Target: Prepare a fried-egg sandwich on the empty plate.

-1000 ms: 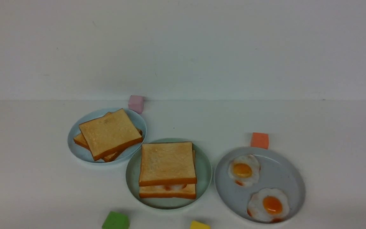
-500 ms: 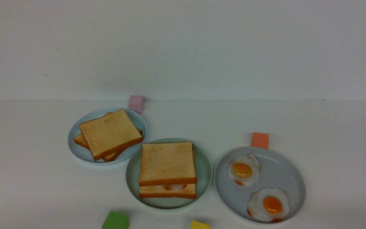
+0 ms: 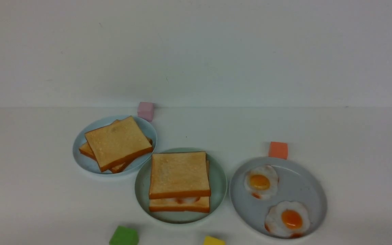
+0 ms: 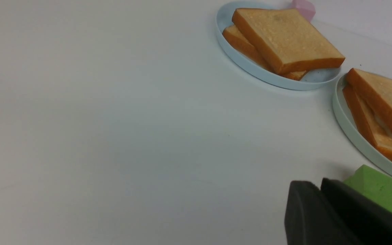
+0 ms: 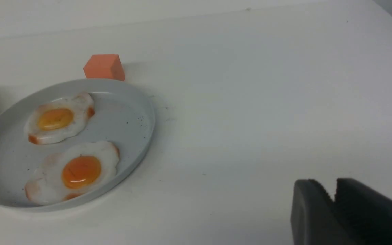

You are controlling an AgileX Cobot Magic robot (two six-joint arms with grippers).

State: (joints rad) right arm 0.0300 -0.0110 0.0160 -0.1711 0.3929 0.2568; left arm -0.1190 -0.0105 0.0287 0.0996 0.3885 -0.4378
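I see the sandwich [image 3: 179, 182] sitting finished on the green plate [image 3: 218, 183], mid-bench, between the toast plate [image 3: 83, 161] and the egg plate [image 3: 303, 185]. Both arms are pulled back. Left jaws look pressed together, empty. Right jaws show a thin slit, holding nothing.

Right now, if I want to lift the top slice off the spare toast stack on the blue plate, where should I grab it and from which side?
Probably the corner of the top slice that juts past the lower toast on the robot's near side. It lies flat and twisted against the slice beneath, so that corner overhangs and leaves room under the crust. Come in low with the left hand; the blue plate has only a shallow rim.
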